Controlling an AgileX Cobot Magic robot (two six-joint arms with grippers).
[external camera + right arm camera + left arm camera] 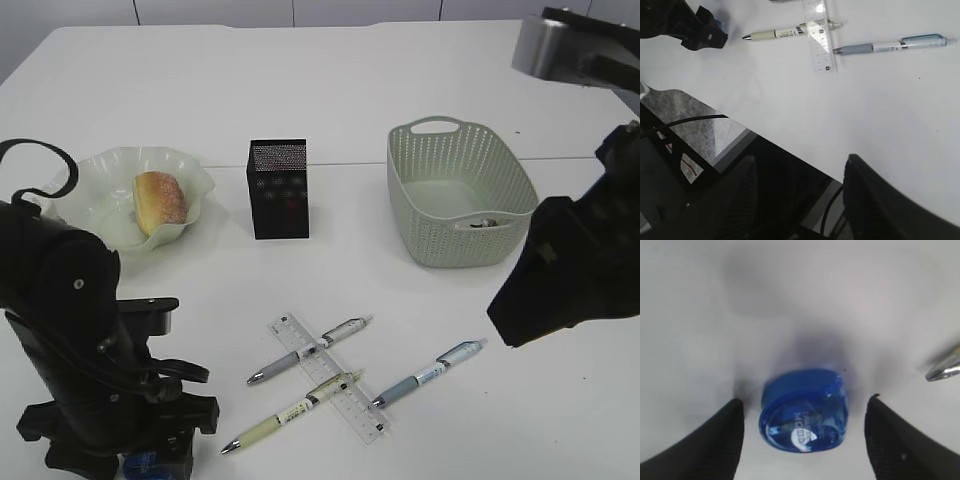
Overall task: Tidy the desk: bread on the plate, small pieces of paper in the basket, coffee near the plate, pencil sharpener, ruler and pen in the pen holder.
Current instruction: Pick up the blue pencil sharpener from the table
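The desk point(420, 90) is one wide white top. On it stands one basket point(460, 195), sage-green with a woven-look wall, at the right rear; something small and pale lies against its near inner wall, too small to name. One plate point(105, 185), pale green with a ruffled rim, sits at the left rear with the single bread point(160, 203) roll lying in it. Between plate and basket stands one pen holder point(279, 188), black mesh, upright, apart from both.

Near the front middle lies one clear ruler point(330, 378) with black markings whose figures cannot be read. Three pens: a grey pen point(308, 351) lies across the ruler's far end, a cream pen point(292, 411) across its near part, and a blue-grey pen point(430, 374) just to the right, clear of it. Their barrel labels are too small to read.

The left gripper point(805, 440) hangs low at the front left with its jaws spread wide, one on each side of the one blue pencil sharpener point(804, 412), not touching it; white lettering on its top is blurred and unreadable. The right gripper point(800, 200) hovers above the desk's near edge, jaws parted with nothing between them
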